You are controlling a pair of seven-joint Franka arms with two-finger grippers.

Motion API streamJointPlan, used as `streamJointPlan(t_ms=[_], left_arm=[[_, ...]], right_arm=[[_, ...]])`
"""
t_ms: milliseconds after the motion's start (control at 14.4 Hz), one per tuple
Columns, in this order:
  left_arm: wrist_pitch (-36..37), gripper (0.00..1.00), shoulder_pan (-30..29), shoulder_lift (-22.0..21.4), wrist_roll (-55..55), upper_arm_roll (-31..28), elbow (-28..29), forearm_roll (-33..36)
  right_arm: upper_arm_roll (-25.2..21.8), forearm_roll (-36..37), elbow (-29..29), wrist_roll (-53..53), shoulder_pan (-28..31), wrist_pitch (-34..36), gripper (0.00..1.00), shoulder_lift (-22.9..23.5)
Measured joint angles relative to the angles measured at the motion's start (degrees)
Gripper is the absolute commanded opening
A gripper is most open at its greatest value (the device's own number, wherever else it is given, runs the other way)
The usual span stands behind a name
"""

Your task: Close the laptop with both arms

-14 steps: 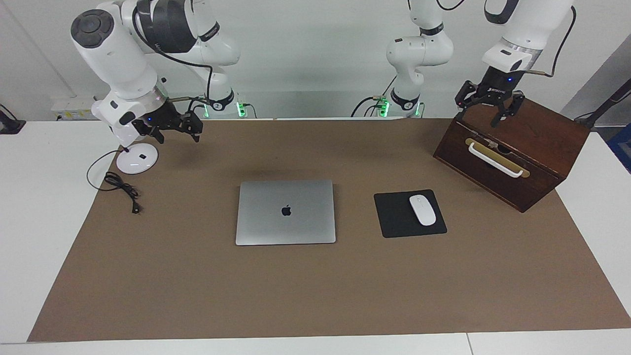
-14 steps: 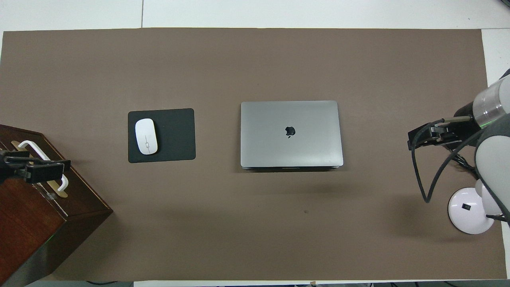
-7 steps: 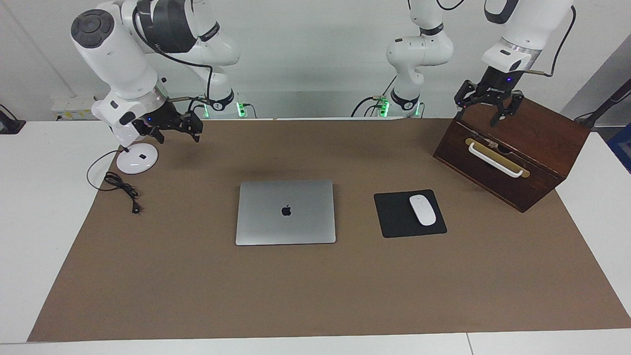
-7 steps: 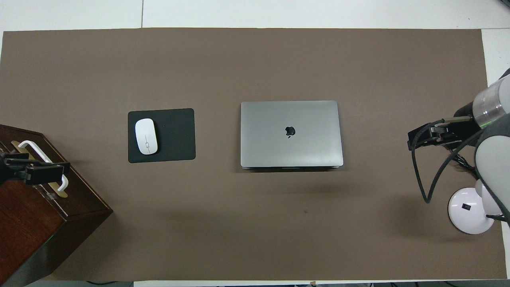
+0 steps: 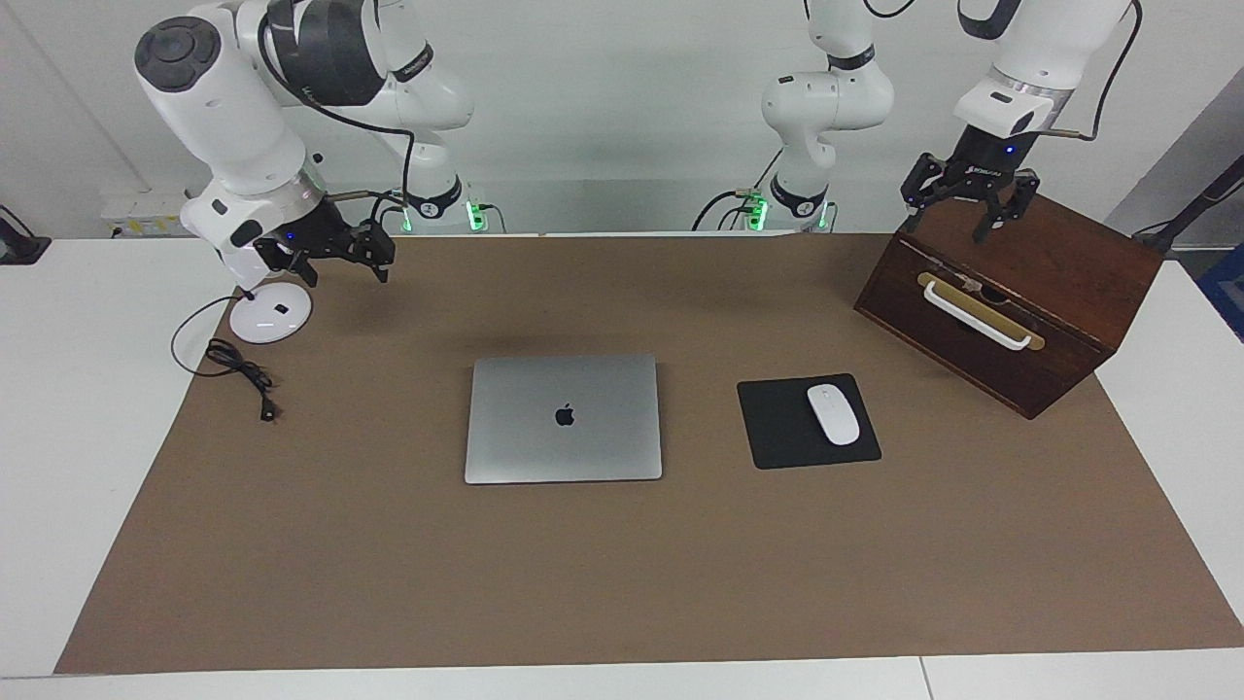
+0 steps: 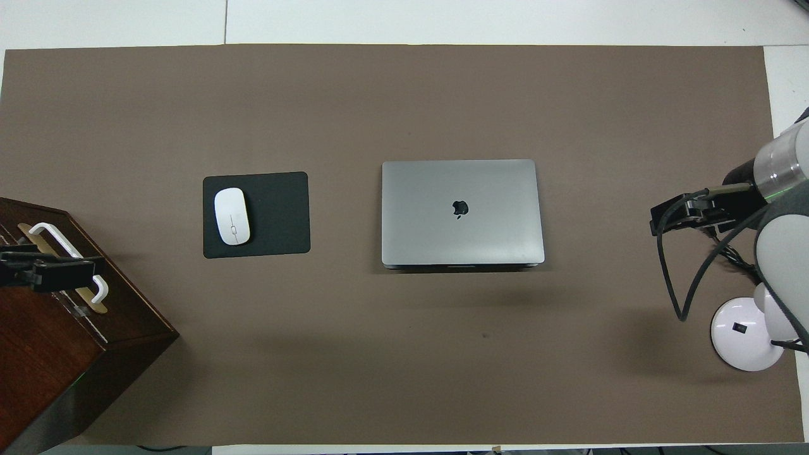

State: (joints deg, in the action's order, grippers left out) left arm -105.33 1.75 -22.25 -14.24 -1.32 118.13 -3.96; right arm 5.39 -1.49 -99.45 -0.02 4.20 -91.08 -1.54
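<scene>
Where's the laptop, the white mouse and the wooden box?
laptop [image 5: 564, 418], facing view, on the closed lid by the logo.
white mouse [image 5: 833, 414], facing view, on its top shell.
wooden box [image 5: 1059, 267], facing view, on its top panel.

Two white jointed arms with dark grey joint bands and black cables looped along their links, green lights glowing at both bases, each ending in a silver wrist ring and a small black fingered hand, left hand [image 5: 966, 214] and right hand [image 5: 350, 258].
</scene>
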Motion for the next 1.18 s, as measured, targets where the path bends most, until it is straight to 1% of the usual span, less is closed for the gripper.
streamJointPlan(t_ms=[208,554,901,1178], left_arm=[[0.02,1.00,0.00,0.42,0.13,0.24,-0.65,1.22],[0.27,1.00,0.00,1.16,0.29,0.57,-2.31,1.33],[2.14,1.00,0.00,2.18,1.68,0.51,-4.90,1.35],[2.44,1.00,0.00,2.51,3.35,0.55,-5.39,1.36]], right_arm=[[0.31,1.75,0.00,0.23,-0.08,-0.01,1.00,0.00],[0.22,1.84,0.50,0.24,-0.05,-0.14,1.00,-0.01],[0.02,1.84,1.91,0.24,0.00,-0.15,1.00,-0.20],[-0.09,1.84,2.02,0.24,0.52,-0.15,1.00,-0.24]])
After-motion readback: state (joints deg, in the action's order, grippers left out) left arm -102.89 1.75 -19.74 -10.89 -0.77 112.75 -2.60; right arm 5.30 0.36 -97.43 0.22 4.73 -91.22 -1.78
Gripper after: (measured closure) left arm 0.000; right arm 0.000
